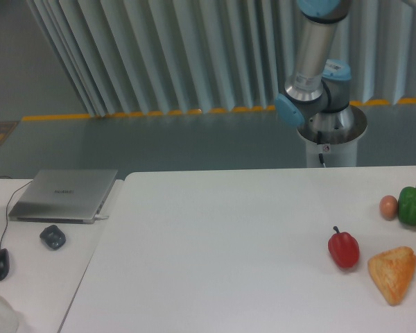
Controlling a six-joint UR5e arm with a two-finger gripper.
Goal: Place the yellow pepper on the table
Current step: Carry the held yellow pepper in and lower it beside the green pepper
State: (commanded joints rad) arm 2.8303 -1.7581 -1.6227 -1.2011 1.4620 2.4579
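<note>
The yellow pepper is out of view. The white table [215, 250] fills the lower middle and right of the camera view. Only part of the robot arm [312, 62] shows, rising from its base behind the table's far edge and leaving the frame at the top. The gripper itself is outside the frame.
A red pepper [344, 250], an orange-tan bread wedge [392, 273], a green pepper [413, 205] and a small brown egg-like item [388, 207] lie at the table's right side. A side desk on the left carries a laptop [64, 194] and two mice [53, 237].
</note>
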